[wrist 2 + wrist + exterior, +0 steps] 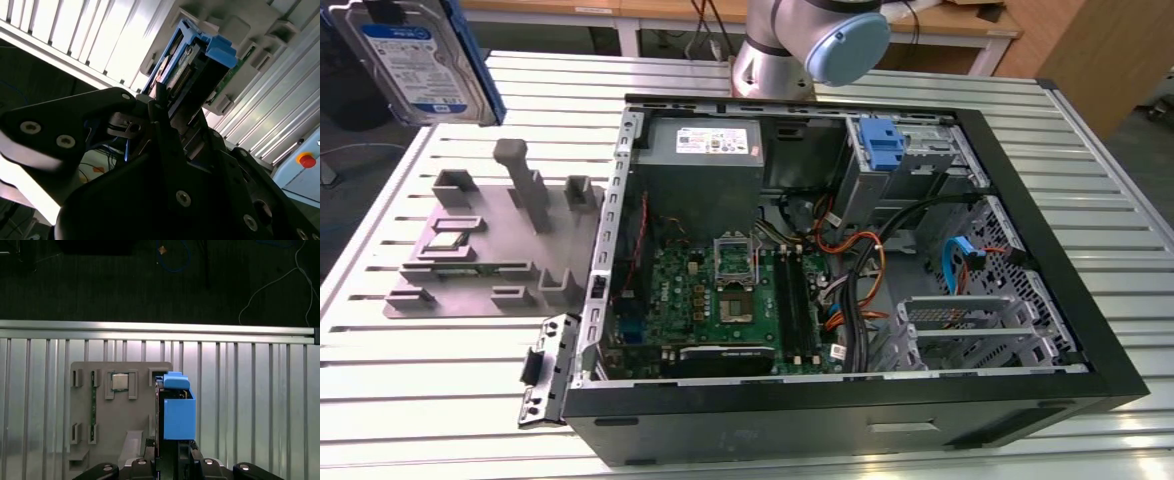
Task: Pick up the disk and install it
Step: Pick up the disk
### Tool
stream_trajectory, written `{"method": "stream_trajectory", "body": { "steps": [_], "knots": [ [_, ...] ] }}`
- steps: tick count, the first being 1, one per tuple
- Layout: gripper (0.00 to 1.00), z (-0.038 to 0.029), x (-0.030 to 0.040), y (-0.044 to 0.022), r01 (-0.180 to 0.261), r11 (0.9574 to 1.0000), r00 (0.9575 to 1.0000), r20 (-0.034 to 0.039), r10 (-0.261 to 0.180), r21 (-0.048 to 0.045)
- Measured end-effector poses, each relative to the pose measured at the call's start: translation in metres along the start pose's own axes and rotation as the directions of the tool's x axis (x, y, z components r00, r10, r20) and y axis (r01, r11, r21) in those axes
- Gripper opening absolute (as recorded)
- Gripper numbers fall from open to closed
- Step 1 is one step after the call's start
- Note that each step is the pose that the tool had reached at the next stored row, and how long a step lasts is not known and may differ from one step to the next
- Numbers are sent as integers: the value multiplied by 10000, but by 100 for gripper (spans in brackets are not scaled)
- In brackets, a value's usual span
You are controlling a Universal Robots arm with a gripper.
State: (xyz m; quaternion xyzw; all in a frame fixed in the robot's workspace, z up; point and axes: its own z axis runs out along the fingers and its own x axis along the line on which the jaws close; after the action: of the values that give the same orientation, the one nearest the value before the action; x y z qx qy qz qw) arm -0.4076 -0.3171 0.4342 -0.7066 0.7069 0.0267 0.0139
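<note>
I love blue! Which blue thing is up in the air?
The disk, up off the table at the exterior view's left; the other blue bracket sits inside the computer case.

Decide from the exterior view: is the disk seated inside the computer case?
No, the disk is raised near the grey fixture, well outside the computer case.

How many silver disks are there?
1: the flat silver hard drive in a blue plastic bracket, gripped by the fingers, at the exterior view's upper left. More may be hidden.

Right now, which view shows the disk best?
The exterior view: at its upper left the disk faces the camera, label visible. Both wrist views show it edge-on, blue bracket foremost, held in the gripper.
</note>
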Motion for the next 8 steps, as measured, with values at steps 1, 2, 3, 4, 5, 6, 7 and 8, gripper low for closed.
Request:
{"method": "stream_trajectory", "body": {
  "steps": [1,2,3,4,5,6,7,8],
  "knots": [
    [35,-26,-1,0,0,10000,10000,1,0,2],
    [35,-53,-3,1,0,10000,10000,0,0,1],
    [35,-83,-5,1,0,10000,10000,0,0,1],
    [35,-113,-6,2,0,10000,10000,0,0,1],
    [35,-142,-8,2,0,10000,10000,0,0,1],
    [35,-171,-10,3,0,10000,10000,1,0,2],
    [35,-198,-11,4,0,10000,10000,0,0,1],
    [35,-223,-13,4,0,10000,10000,0,0,1]
  ]
}}
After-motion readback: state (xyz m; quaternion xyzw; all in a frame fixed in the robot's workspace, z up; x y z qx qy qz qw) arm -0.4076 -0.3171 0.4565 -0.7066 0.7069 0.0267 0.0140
